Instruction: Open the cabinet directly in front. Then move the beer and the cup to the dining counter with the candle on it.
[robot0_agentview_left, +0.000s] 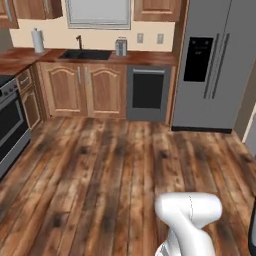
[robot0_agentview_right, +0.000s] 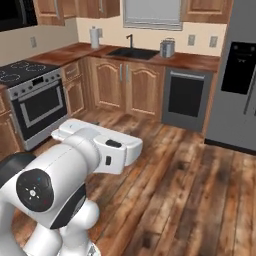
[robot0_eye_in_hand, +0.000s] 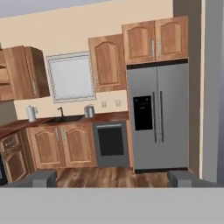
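Matt grey metal fridge (robot0_agentview_left: 215, 65), streaky wooden floor (robot0_agentview_left: 100, 170), brown wooden counter (robot0_agentview_left: 150, 58)

Floor (robot0_agentview_left: 100, 165): dark and light brown wooden planks, worn look.
Walls (robot0_eye_in_hand: 65, 30): plain cream colour.
Window (robot0_eye_in_hand: 71, 77): pale, above the sink (robot0_agentview_left: 86, 54).
Fridge (robot0_agentview_left: 220, 65): grey, two doors, at the right.
Stove (robot0_agentview_right: 37, 100): steel, with black top, at the left.
Dishwasher (robot0_agentview_left: 148, 93): grey with dark front, maybe an oven.
Base cupboards (robot0_agentview_left: 82, 90): brown wood under a reddish worktop (robot0_agentview_right: 195, 61).
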